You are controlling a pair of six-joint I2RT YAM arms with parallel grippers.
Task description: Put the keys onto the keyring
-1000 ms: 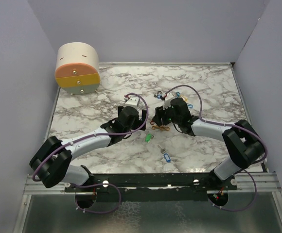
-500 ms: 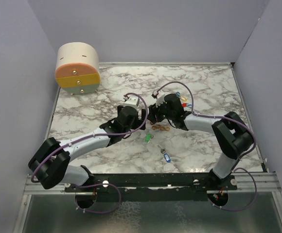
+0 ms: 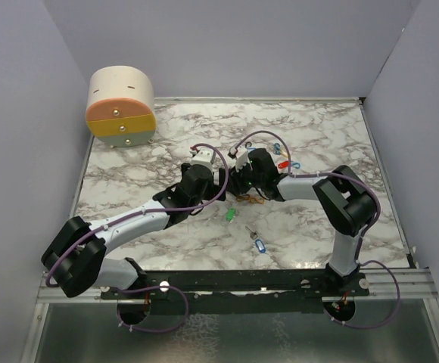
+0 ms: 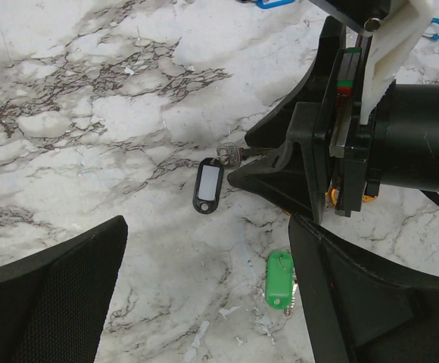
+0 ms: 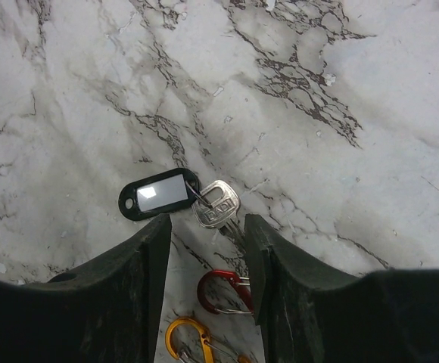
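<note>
Right claw sits low, jaws apart astride the black-tagged key lying flat on the table, left claw wide apart just left; I judge closing could skid off the blade or snag the red clip.
</note>
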